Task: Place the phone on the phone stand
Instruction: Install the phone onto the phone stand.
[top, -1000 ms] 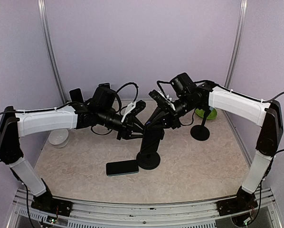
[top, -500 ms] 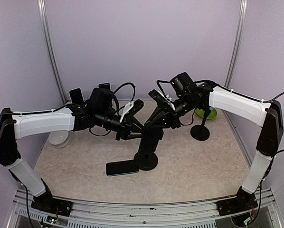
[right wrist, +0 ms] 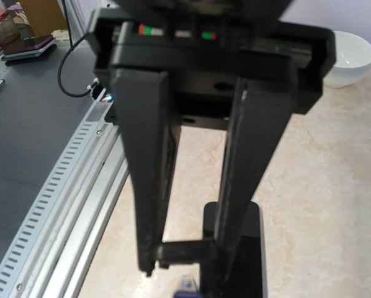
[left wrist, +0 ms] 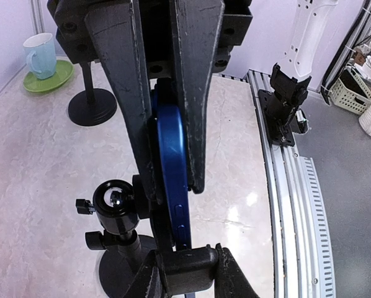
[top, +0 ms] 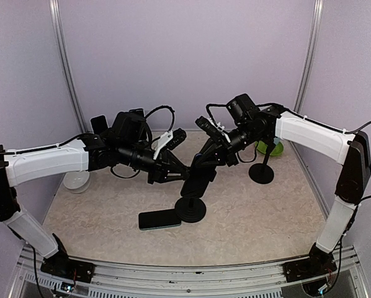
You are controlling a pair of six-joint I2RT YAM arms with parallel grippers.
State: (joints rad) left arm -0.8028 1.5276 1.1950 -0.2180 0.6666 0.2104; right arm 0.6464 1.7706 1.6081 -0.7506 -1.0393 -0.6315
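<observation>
The left gripper (left wrist: pixel 172 183) pinches the blue phone (left wrist: pixel 176 217); the right gripper (top: pixel 203 160) pinches the black phone stand (top: pixel 190 210). A wobble may drop the phone.

top: high, rear, wide | wrists: close-up, facing opposite ways | shared: phone stand (top: pixel 192 208)

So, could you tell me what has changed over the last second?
The left arm's elbow has swung out leftward while the left gripper keeps the blue phone clamped at the phone stand. The stand's post now leans, its base nudged slightly left. The right gripper stays shut on the stand's head; the black phone by the base has not moved.
</observation>
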